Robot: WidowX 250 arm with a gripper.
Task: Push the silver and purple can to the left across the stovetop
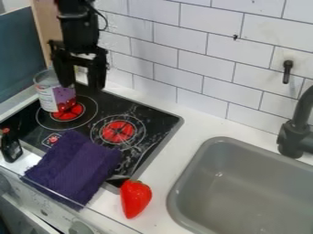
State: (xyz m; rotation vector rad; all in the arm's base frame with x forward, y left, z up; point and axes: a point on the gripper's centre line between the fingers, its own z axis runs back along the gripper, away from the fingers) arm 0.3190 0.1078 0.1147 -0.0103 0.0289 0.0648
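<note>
One black hand (82,86), fingers spread apart, hangs near the can (47,95) over the stovetop (155,122), behind the purple cloth (76,164)

You see a purple towel (74,167), a red strawberry (134,198), a grey sink (241,192) and black-lined white tiles (205,67).

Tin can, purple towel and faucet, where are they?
Tin can (50,96): camera view, its label.
Purple towel (74,167): camera view, its middle.
Faucet (294,135): camera view, its dark body.
</note>
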